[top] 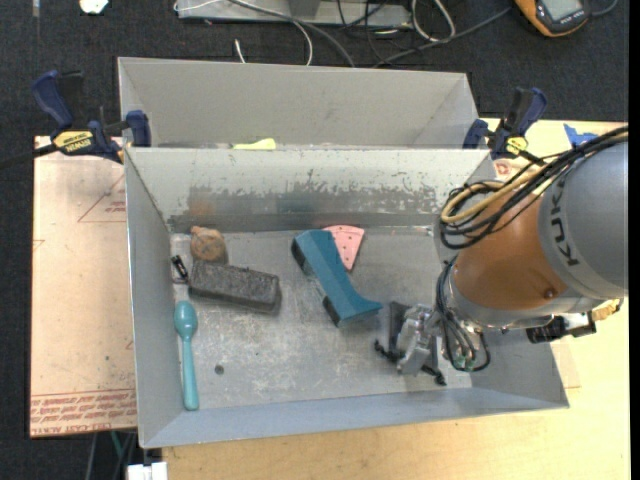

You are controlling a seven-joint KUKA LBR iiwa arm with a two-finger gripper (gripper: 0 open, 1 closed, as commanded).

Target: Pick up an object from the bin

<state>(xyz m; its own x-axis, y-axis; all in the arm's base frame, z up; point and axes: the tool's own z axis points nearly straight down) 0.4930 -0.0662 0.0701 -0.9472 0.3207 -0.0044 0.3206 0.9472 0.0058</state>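
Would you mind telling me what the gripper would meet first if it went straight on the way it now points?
Most likely the bin's bare floor: the gripper points down near the right wall, just beside the teal angled block. Depth is unclear, so it might clip that block.

Dark carpeted floor (130, 18) is seen across the top. Black cables (400, 13) are looped over it beside a flat grey unit (250, 3). An orange handheld device (548, 0) is laid top right, a white scrap (94, 3) top left. Everything is lit evenly.
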